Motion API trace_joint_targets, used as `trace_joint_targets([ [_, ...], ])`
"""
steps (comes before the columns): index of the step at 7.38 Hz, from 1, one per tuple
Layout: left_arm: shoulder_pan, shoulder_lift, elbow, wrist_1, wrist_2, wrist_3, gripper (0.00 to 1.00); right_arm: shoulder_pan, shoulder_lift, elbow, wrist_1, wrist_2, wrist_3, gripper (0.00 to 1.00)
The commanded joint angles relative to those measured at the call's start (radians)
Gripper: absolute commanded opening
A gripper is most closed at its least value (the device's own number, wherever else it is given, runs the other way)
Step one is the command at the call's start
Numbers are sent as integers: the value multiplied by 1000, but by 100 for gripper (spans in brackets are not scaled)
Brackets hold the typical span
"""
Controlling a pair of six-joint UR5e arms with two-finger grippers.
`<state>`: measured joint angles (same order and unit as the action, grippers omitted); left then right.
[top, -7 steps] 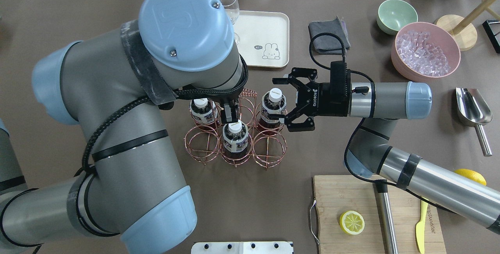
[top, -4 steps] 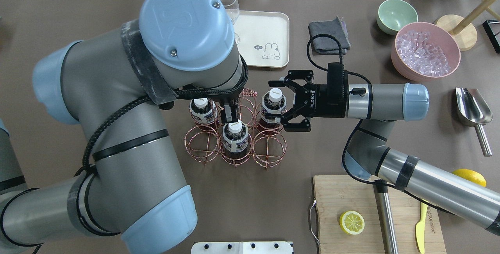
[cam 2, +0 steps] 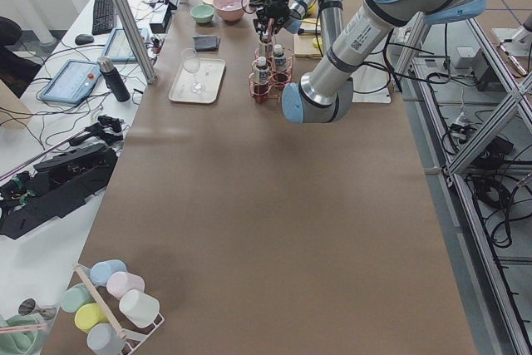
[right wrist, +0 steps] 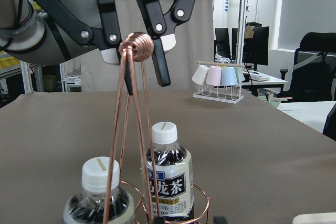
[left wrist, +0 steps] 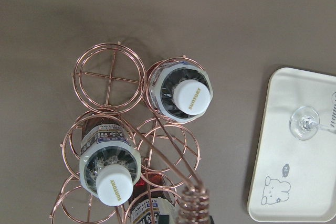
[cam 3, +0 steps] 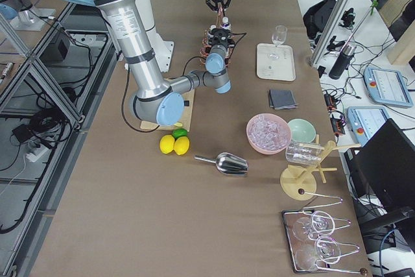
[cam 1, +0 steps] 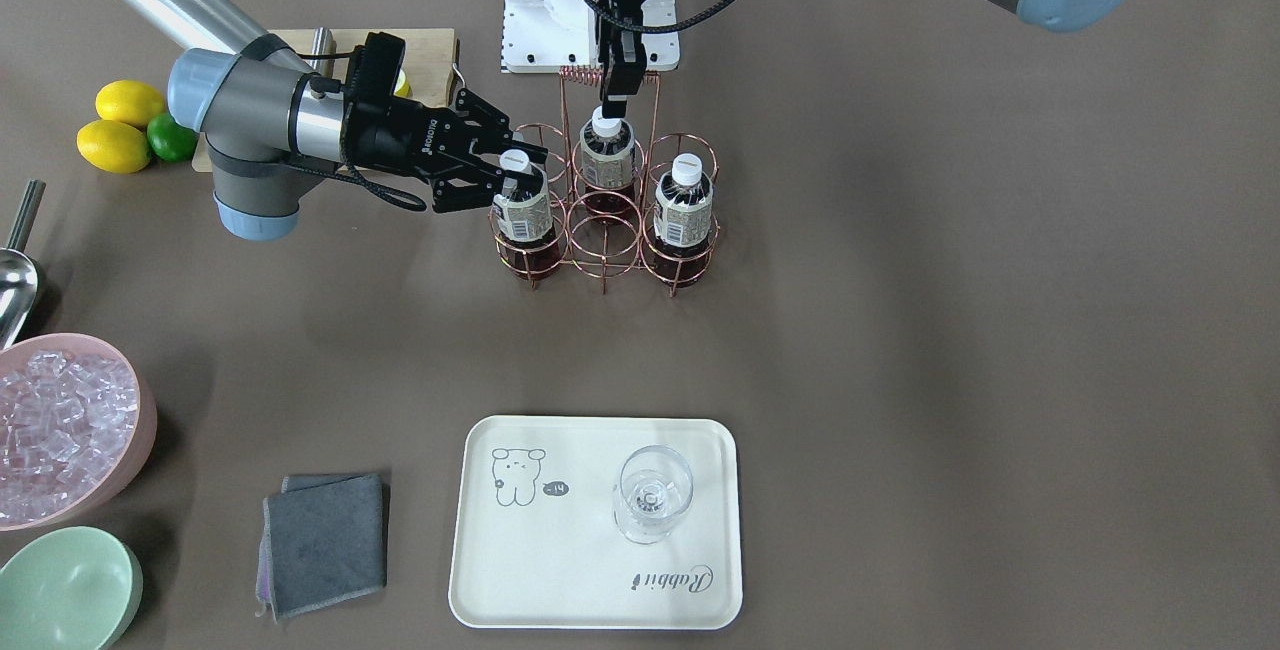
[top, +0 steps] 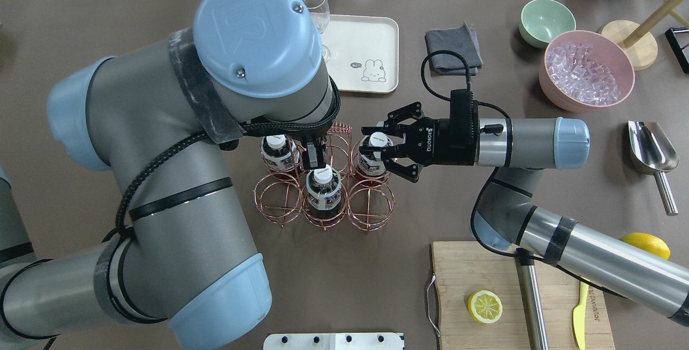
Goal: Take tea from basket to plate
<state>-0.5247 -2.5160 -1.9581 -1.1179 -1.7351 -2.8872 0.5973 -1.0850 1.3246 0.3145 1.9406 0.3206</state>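
Observation:
The basket [top: 340,126], a copper wire rack, stands mid-table with three tea bottles in it. My right gripper [top: 371,144] comes in level from the right and is shut on the back-right tea bottle [top: 380,138], just under its white cap; it also shows in the front-facing view [cam 1: 515,175] on that bottle [cam 1: 522,215]. My left gripper [cam 1: 617,95] hangs straight down over the rack, shut on its coiled handle [right wrist: 138,45]. The cream plate [top: 366,37] lies beyond the basket with a stemmed glass [cam 1: 652,495] on it.
Two more bottles [top: 279,151] [top: 323,188] sit in the rack. A grey cloth [top: 453,48], a mint bowl [top: 546,21] and a pink bowl of ice [top: 586,70] are at the far right. A cutting board [top: 484,274] lies near right.
My right gripper has moved left onto the back-right bottle and its fingers have closed around it. The left arm and the basket have not moved.

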Motion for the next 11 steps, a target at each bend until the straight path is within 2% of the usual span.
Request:
trace_joint_targets([
  [1, 0, -1, 5, 1, 0, 0, 0, 27, 2, 5, 0, 6, 9, 0],
  [3, 0, -1, 1, 9, -1, -1, 0, 44, 7, 31, -3, 4, 17, 0],
  [6, -3, -3, -5, 15, -3, -1, 0, 108, 16, 100, -38, 18, 149, 0],
  [9, -8, -7, -12, 33, -3, 0, 0, 220, 34, 168, -103, 56, 265, 0],
  [11, -9, -12, -13, 39, -4, -1, 0, 298, 66, 174, -158, 66, 299, 0],
])
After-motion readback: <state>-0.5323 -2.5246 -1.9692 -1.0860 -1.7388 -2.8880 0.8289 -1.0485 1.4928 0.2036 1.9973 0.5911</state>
